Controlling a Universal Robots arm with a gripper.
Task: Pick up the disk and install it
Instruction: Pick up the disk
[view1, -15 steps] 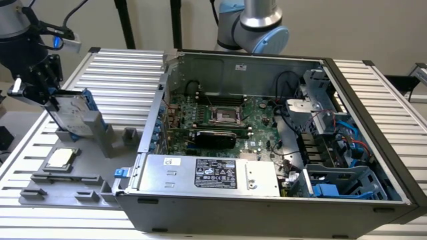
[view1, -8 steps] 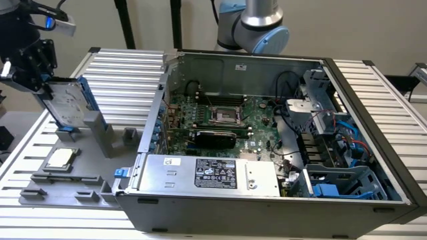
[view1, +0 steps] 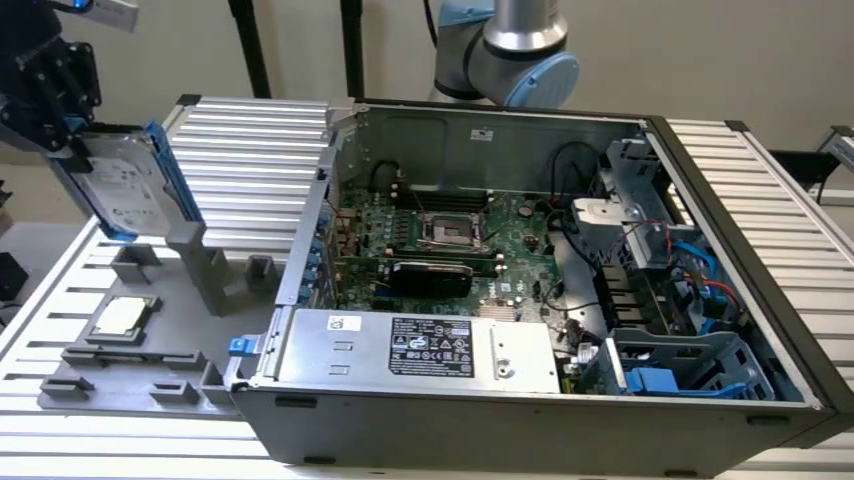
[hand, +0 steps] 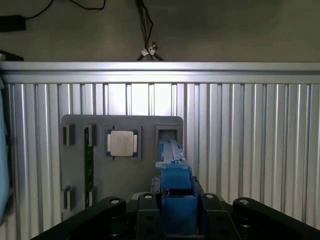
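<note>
The disk (view1: 123, 188) is a silver-grey drive with a white label and blue side rails. It hangs edge-up and tilted at the exterior view's upper left, above the grey holder tray (view1: 140, 375). My gripper (view1: 63, 130) is shut on its upper end. In the wrist view, the blue rail of the disk (hand: 172, 167) sticks out between the black fingers (hand: 145, 207) of my gripper (hand: 175, 210), over the slotted grey tray (hand: 100, 155).
A small square silver chip (view1: 120, 315) (hand: 121, 143) lies in a tray pocket. The open computer case (view1: 747, 330) stands at the exterior view's right, with a motherboard (view1: 441, 235), a silver power supply box (view1: 420, 345) and a blue-railed bay (view1: 681, 365). Ribbed aluminium table (view1: 254, 130) lies around them.
</note>
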